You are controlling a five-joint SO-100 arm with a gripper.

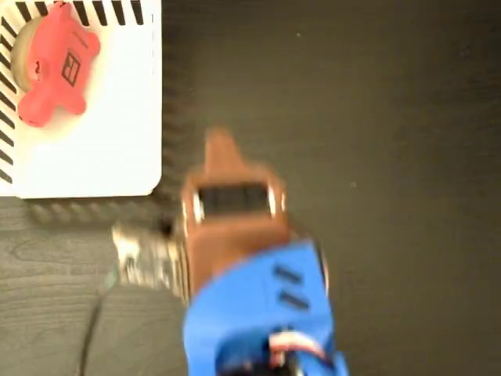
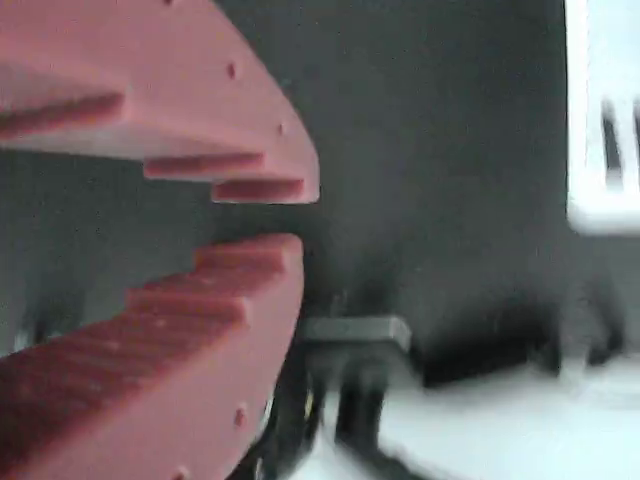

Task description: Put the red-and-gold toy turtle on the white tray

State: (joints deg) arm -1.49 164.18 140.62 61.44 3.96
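We see a dark, almost black wood-grain table (image 1: 391,117) filling the fixed view, its grain faint and running sideways under even, soft light. At the lower left a thin dark cable (image 1: 92,329) curves across it. In the wrist view the same dark surface (image 2: 440,150) appears blurred, with unclear pale and black shapes along the bottom.

Dark wood-grain table (image 1: 391,117); white tray (image 1: 117,141) flat on it, top-left corner.
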